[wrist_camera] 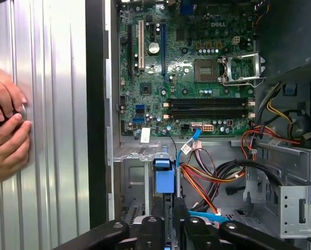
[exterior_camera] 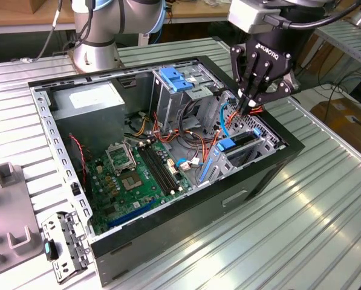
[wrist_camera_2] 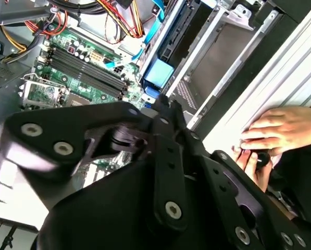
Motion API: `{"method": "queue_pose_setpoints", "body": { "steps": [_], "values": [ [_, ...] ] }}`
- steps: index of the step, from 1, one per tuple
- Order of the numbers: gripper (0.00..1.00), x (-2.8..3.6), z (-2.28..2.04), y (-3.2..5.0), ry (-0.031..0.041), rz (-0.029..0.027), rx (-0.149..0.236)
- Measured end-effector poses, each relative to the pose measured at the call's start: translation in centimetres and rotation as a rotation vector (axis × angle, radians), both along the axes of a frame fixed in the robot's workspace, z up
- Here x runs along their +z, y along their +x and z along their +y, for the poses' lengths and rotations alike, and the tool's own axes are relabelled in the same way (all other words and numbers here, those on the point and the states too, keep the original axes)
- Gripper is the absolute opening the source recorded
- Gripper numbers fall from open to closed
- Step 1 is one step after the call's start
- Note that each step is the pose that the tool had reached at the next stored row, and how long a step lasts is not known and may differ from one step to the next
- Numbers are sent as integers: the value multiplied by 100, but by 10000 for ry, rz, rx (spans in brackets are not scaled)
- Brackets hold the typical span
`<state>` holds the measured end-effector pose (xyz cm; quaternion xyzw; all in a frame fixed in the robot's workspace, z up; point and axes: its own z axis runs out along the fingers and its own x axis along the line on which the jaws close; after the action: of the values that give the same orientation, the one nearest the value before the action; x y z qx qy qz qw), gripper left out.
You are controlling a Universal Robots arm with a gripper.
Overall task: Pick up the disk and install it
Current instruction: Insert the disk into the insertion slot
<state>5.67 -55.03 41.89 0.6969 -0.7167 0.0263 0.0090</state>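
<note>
The gripper [wrist_camera: 169, 211] is nearest, its black links crowding the first wrist view; its jaws are drawn narrow, almost together, and point down into the open computer case [exterior_camera: 186, 211]; in the exterior view it hangs over the metal drive cage [exterior_camera: 271, 138] at the exterior view's right end of the case; the disk [wrist_camera: 164, 179] stands on edge in that cage, its blue rail end showing, just beside the tips; whether they touch it I cannot tell; red and orange cables [wrist_camera: 207, 177] loop close by; the green motherboard [exterior_camera: 138, 175] lies flat on the case floor; outside the case wall, a person's hands [wrist_camera: 7, 146] rest on the ribbed metal table [exterior_camera: 289, 229], closed round a small dark object.
</note>
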Motion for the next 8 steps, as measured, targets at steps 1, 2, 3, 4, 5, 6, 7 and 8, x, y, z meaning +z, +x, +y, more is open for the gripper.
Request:
{"method": "queue_pose_setpoints", "body": {
  "steps": [1, 2, 3, 4, 5, 6, 7, 8],
  "values": [
    [12, -25, -7, 0, 0, 0, 0],
    [11, -45, -15, 0, 0, 0, 1],
    [11, -72, -27, 0, 0, 0, 2],
    [11, -106, -41, 0, 1, 0, 2],
    [11, -162, -55, 0, 1, 0, 2],
    [11, -191, -61, 0, 0, 0, 2],
    [11, -209, -64, 0, 0, 0, 3],
    [11, -233, -66, 0, -1, 0, 3]
  ]
}}
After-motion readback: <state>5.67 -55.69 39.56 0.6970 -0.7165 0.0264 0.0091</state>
